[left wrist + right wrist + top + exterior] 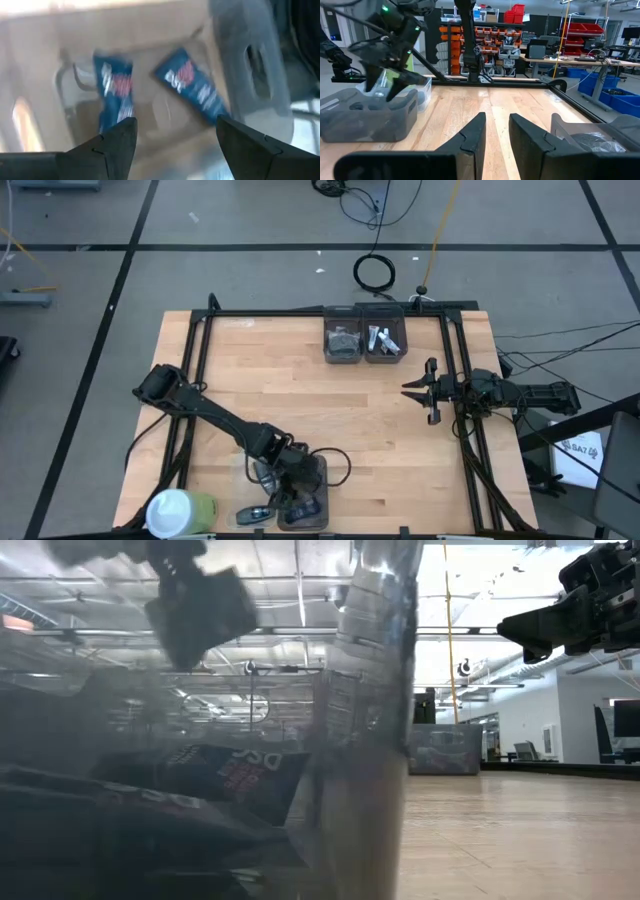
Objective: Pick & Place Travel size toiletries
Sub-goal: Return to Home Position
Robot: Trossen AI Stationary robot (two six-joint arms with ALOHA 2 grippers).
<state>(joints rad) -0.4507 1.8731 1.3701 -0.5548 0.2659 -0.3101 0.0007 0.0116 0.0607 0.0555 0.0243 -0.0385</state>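
Currently the left gripper (297,488) hangs over the dark bin (320,522) at the near table edge, fingers spread wide with nothing between them. Straight under the fingers, inside that bin, are a blue pack (114,92) and a second blue pack (192,87). Both look to lie flat on the bin floor, long axes splayed apart rather than parallel, not touching each other. So the fingers are above the toiletries, not around them. My read: all that's left for this arm is the retreat, and what matters is vertical clearance. Packs and bin walls sit directly below the tips, so lift first, then swing back toward the left base. Pulling sideways early risks clipping the bin wall. One loose end: a blue pack lies in a clear tray just beside the bin, between it and the white-and-green cylinder (180,510). The left arm is much the nearer if it needs picking. The right gripper (422,391) waits at the right side of the table, well apart from all this, fingers parted by a modest gap, empty. The far bins (361,345) sit side by side at the far edge, with white tubes (380,338) in the right-hand one.
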